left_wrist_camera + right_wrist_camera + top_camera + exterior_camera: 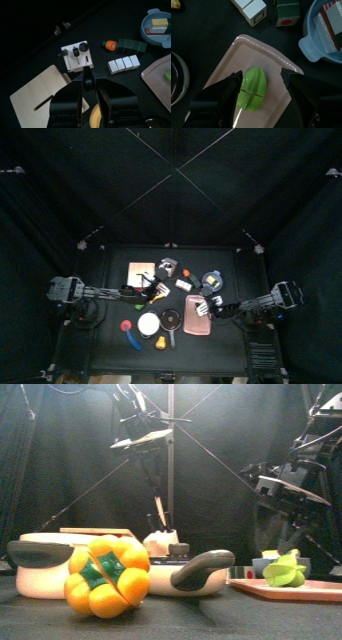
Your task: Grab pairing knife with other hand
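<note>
Your right gripper hangs wide open over the pink plastic tray and your left gripper looks partly open, so take the light, stiff, black-handled paring knife, which appears slotted in the white knife block, by its handle, never the slick blade.

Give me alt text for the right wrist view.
The right gripper hangs open above a green star-shaped fruit lying on a pink tray. Beyond the tray sit a blue bowl and small boxes.
</note>
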You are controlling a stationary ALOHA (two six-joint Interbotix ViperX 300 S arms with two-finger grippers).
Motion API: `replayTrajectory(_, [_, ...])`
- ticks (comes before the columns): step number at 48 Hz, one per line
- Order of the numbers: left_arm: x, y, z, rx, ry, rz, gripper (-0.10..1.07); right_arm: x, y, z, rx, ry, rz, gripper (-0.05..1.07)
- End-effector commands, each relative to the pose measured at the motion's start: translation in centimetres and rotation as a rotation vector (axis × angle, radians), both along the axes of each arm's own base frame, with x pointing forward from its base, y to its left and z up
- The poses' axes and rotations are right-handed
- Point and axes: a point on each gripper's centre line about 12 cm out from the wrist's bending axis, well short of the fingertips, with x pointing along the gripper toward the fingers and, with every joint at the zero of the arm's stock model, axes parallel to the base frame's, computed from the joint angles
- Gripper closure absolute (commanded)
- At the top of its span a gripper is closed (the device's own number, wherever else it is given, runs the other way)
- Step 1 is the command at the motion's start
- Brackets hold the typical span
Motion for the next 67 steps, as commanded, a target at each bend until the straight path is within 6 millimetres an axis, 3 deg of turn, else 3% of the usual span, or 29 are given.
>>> replayTrajectory(1, [-0.1,0.0,1.0,0.007,-0.03,-0.009,0.41,0.3,-0.1,1.4,-0.009,-0.049,0.013,0.08])
replayTrajectory(7, [0.0,-0.6,1.1,0.007,-0.063,-0.077,0.41,0.1,-0.2,2.8,-0.04,-0.096,0.048,0.08])
replayTrajectory(17, [-0.4,-2.4,1.5,-0.047,-0.23,-0.33,0.41,-1.4,-0.5,6.3,-0.103,-0.234,0.116,0.08])
replayTrajectory(32, [-1.3,-3.6,-0.8,-0.102,-0.365,-0.666,0.41,-3.6,0.8,10.3,-0.209,-0.451,0.337,0.09])
replayTrajectory(49, [0.2,-2.1,-2.9,-0.125,-0.445,-0.953,0.41,-4.3,2.6,9.2,-0.286,-0.417,0.559,0.09])
replayTrajectory(67, [2.9,-2.5,-4.8,-0.044,-0.496,-1.13,0.41,-4.3,3.0,9.3,-0.276,-0.376,0.599,0.09])
